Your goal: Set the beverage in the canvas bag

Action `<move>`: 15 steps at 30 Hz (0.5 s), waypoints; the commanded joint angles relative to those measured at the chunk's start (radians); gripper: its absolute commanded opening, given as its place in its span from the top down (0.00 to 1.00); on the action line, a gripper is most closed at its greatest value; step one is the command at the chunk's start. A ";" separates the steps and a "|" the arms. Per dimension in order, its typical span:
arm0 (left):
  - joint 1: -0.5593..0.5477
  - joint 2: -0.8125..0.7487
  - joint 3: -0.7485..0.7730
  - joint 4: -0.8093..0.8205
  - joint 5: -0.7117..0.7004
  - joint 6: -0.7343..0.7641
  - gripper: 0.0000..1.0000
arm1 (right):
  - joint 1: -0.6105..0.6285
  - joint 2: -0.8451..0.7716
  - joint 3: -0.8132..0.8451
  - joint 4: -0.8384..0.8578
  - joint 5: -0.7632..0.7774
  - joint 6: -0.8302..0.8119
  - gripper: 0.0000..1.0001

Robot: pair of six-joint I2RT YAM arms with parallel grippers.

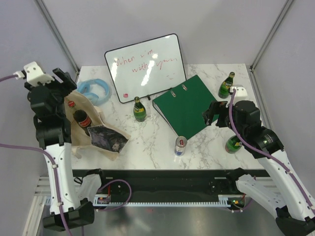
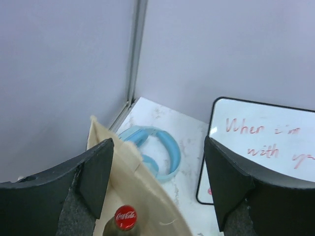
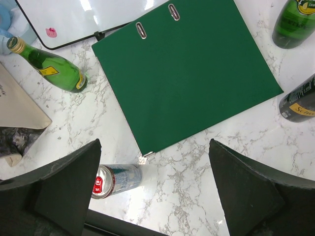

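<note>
The beige canvas bag (image 1: 104,136) lies at the table's left with its dark print facing up. A cola bottle (image 1: 80,119) with a red cap (image 2: 125,218) sits in its open mouth. My left gripper (image 1: 65,82) is open and empty, just above and behind the bag's rim (image 2: 140,189). My right gripper (image 1: 211,114) is open and empty, above the marble right of a silver can (image 3: 115,180), at the green binder's right edge. Three green bottles stand on the table (image 1: 140,109), (image 1: 226,86), (image 1: 234,144). The can also shows in the top view (image 1: 180,146).
Blue headphones (image 1: 96,90) lie behind the bag, near the left wall. A whiteboard (image 1: 145,66) with red writing leans at the back. The green binder (image 1: 184,105) lies flat right of centre. Enclosure walls stand on both sides.
</note>
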 commanded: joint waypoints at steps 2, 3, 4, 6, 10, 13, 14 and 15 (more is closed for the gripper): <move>-0.018 0.123 0.247 -0.264 0.179 -0.010 0.20 | -0.003 -0.002 0.010 0.032 -0.003 -0.009 0.02; -0.061 0.135 0.264 -0.300 0.164 0.004 0.20 | -0.002 -0.002 0.010 0.032 0.000 -0.011 0.02; -0.099 0.143 0.288 -0.317 0.151 0.019 0.20 | -0.002 -0.001 0.011 0.033 0.000 -0.011 0.02; -0.284 0.178 0.314 -0.369 0.002 0.068 0.20 | -0.003 -0.001 0.011 0.032 0.000 -0.012 0.02; -0.583 0.267 0.385 -0.439 -0.143 0.097 0.18 | -0.002 0.007 0.013 0.029 0.000 -0.011 0.02; -0.695 0.298 0.373 -0.437 -0.154 0.061 0.15 | -0.003 0.010 0.019 0.024 -0.002 -0.012 0.02; -0.713 0.313 0.362 -0.432 -0.156 0.050 0.13 | -0.003 0.007 0.020 0.021 0.001 -0.012 0.02; -0.741 0.325 0.351 -0.430 -0.172 0.042 0.11 | -0.003 0.007 0.019 0.021 0.005 -0.011 0.02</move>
